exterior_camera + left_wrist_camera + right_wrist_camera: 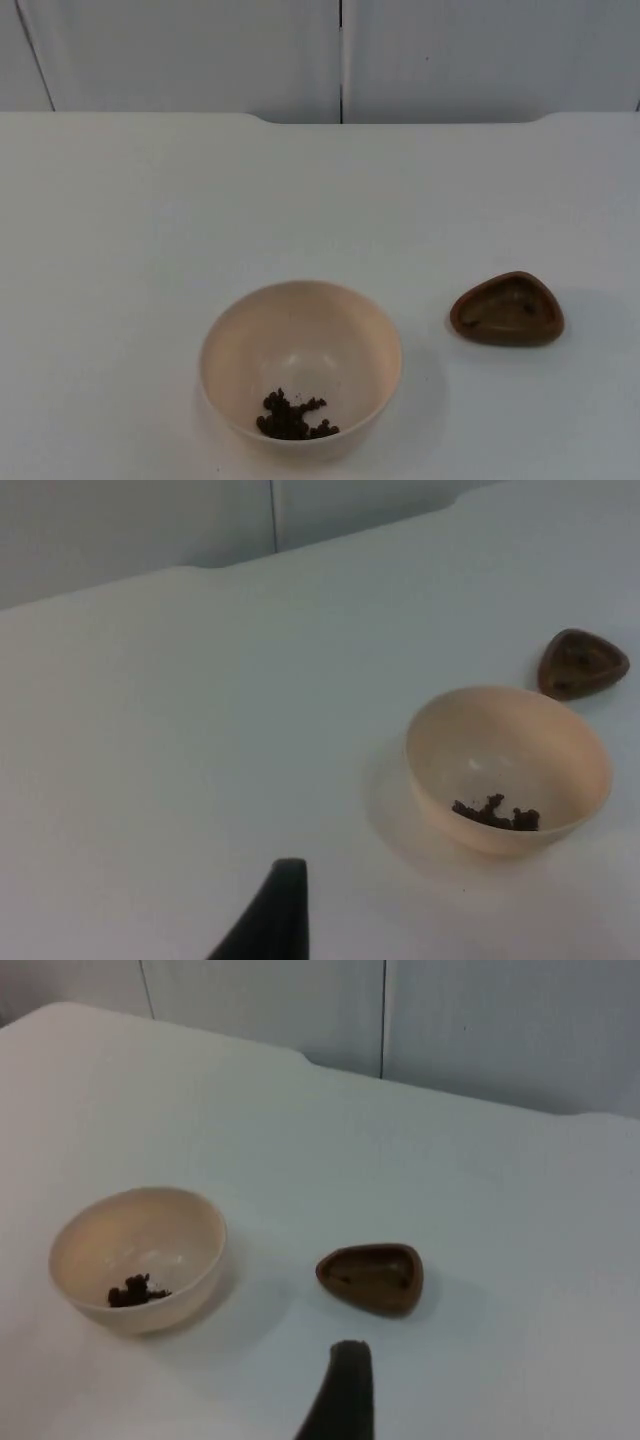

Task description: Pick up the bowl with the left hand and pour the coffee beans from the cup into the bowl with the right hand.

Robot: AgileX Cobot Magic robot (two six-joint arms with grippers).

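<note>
Beans already lie in the bowl, a small dark heap at its near side, and the bowl stands on the table at lower centre of the top view. The cup, a brown rounded-triangle dish, stands upright well apart from it toward the lower right of the frame and looks empty or nearly so. So the pour seems done, and what remains is little. From the left gripper the bowl lies ahead and to one side, with the cup beyond it. From the right gripper the cup sits just ahead, its broad side across the line of approach, with the bowl off to the left. Both grippers hang back from their things, touching nothing; whether either pair of jaws is spread or pressed together, I cannot tell.
</note>
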